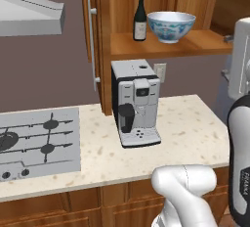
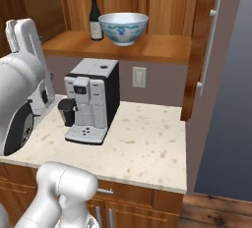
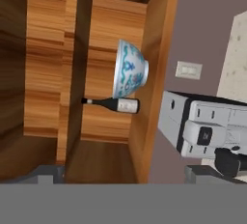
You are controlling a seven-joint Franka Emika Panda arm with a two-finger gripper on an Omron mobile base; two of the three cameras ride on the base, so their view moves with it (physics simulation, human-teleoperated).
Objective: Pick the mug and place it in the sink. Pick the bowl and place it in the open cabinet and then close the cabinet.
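Seen from the left base camera, starting at 9 o'clock: grey four-burner cooktop (image 1: pixel 39 143) set into the speckled beige stone counter (image 1: pixel 195 128). Next, toward 11 o'clock, the tall brown wooden wall cabinet's left door (image 1: pixel 87 6), swung open edge-on with its long silver bar handle (image 1: pixel 91 45) facing out. At 12 o'clock, a dark glass wine bottle (image 1: pixel 140 18) upright on the wooden shelf (image 1: pixel 207 42), with the wide white porcelain bowl with blue patterning (image 1: pixel 171 25) just beside it at its 3 o'clock, upright and well back from the shelf edge. Below these, a silver-and-black coffee machine (image 1: pixel 135 103) on the counter.

Two-finger gripper (image 3: pixel 124 175) spread wide, holding nothing, facing the shelf from outside.

Bowl placement looks done; closing appears to be the step in hand. Approach each door from its outer face, near the handle. Push in a smooth arc, keeping clear of the bottle and coffee machine. Finish at 3 o'clock with the right door and its silver bar handle (image 2: pixel 209 47).
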